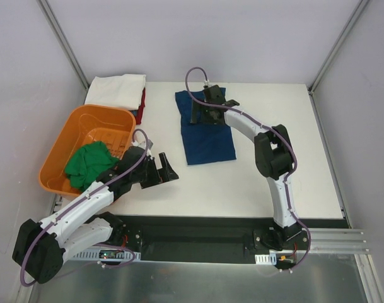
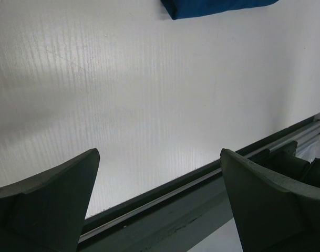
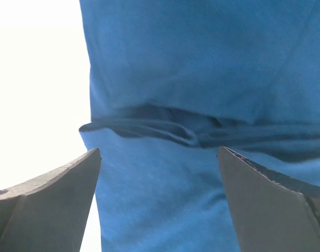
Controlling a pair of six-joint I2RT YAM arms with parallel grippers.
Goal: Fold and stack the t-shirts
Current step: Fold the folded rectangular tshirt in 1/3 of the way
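Observation:
The navy blue t-shirt [image 1: 207, 136] lies folded into a long strip on the table [image 1: 255, 183], its print hidden. My right gripper [image 1: 206, 113] hovers open over its far part; in the right wrist view blue cloth [image 3: 202, 79] with a fold ridge fills the frame between my spread fingers [image 3: 49, 205]. A folded white t-shirt [image 1: 116, 89] lies on a red one [image 1: 142, 101] at the far left. A green t-shirt [image 1: 91, 163] is crumpled in the tub. My left gripper [image 1: 163, 170] is open and empty over bare table; the shirt's near corner [image 2: 217, 6] shows far ahead.
The orange plastic tub [image 1: 75, 132] stands at the left, beside my left arm. The table's near edge with a dark rail [image 2: 202, 184] runs just under my left fingers. Frame posts stand at the back corners.

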